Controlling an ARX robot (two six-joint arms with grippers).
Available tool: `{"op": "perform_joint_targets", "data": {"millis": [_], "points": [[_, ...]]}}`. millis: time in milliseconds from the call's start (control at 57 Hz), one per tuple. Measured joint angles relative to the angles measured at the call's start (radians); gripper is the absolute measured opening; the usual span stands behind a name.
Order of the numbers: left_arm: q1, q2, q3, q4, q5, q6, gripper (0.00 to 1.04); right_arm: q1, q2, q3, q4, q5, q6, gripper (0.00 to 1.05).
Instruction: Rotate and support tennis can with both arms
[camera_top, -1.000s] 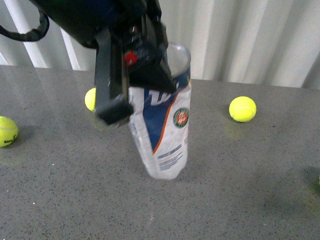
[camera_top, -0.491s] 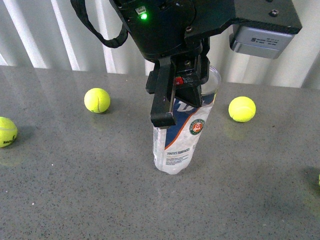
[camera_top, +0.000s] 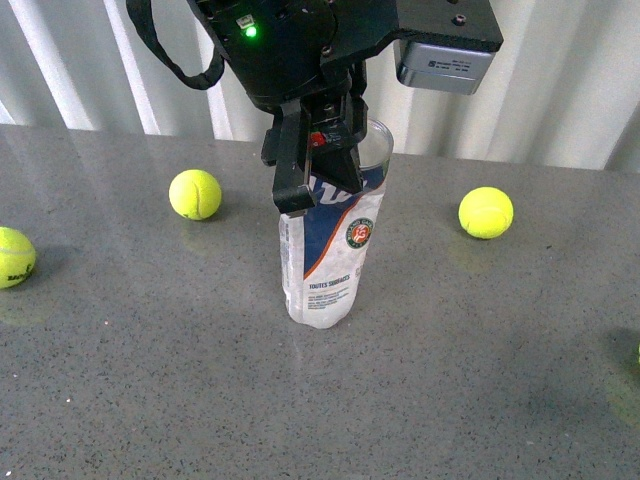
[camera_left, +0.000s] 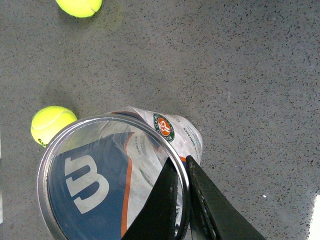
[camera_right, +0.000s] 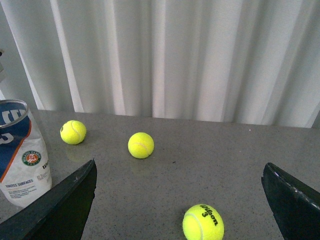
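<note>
- The tennis can (camera_top: 325, 250) stands upright near the middle of the front view on the grey speckled table (camera_top: 480, 380), its open rim up and its rounded base on the surface; it leans a little, top toward the right of the frame.
- Its label shows a navy field with a white W, an orange stripe, a round red-green badge (camera_top: 360, 233) and small print below.
- The left gripper (camera_top: 318, 160) comes down from the top centre of the front view and is clamped on the can's rim — one black finger (camera_top: 291, 170) runs down the outside of the wall.
- The left wrist view looks down into the open mouth: two dark fingers pinch the metal rim (camera_left: 186, 187) between them, one inside and one outside, at the lower middle of that picture.
- A small green light (camera_top: 250, 31) glows on the black arm housing, and a black cable (camera_top: 165, 60) loops at the upper left.
- The right gripper (camera_right: 180, 205) is spread wide, its two dark fingers at the lower corners of the right wrist view with nothing between them; the can sits at that picture's left edge, apart from them.
- Tennis balls lie about in the front view — one (camera_top: 195, 194) left of the can, one (camera_top: 486, 212) right of it, one (camera_top: 14, 257) at the left edge.
- Pale vertical curtain folds (camera_top: 560, 90) fill the background.
</note>
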Motion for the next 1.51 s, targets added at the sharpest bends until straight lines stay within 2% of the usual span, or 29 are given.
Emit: {"op": "perform_joint_targets", "data": {"millis": [123, 333, 439, 667, 807, 930, 1053, 1193, 1298, 1509], "points": [[0.006, 0.002, -0.001, 0.007, -0.003, -0.005, 0.06, 0.000, 0.000, 0.000, 0.000, 0.000, 0.000, 0.98], [0.018, 0.011, -0.010, 0.006, -0.018, -0.003, 0.38, 0.000, 0.000, 0.000, 0.000, 0.000, 0.000, 0.98], [0.031, 0.011, -0.013, 0.003, -0.018, -0.003, 0.63, 0.000, 0.000, 0.000, 0.000, 0.000, 0.000, 0.98], [0.040, -0.034, -0.047, 0.011, 0.010, -0.006, 0.98, 0.000, 0.000, 0.000, 0.000, 0.000, 0.000, 0.98], [0.067, -0.148, -0.116, 0.061, 0.101, -0.037, 0.98, 0.000, 0.000, 0.000, 0.000, 0.000, 0.000, 0.98], [0.140, -0.289, -0.225, 0.172, 0.178, -0.100, 0.98, 0.000, 0.000, 0.000, 0.000, 0.000, 0.000, 0.98], [0.267, -0.446, -0.413, 0.374, 0.220, -0.233, 0.98, 0.000, 0.000, 0.000, 0.000, 0.000, 0.000, 0.98], [0.443, -0.659, -0.742, 0.659, 0.283, -0.470, 0.98, 0.000, 0.000, 0.000, 0.000, 0.000, 0.000, 0.98], [0.595, -0.870, -0.995, 0.723, 0.387, -0.663, 0.98, 0.000, 0.000, 0.000, 0.000, 0.000, 0.000, 0.98], [0.829, -1.038, -1.181, 0.728, 0.530, -0.800, 0.98, 0.000, 0.000, 0.000, 0.000, 0.000, 0.000, 0.98]]}}
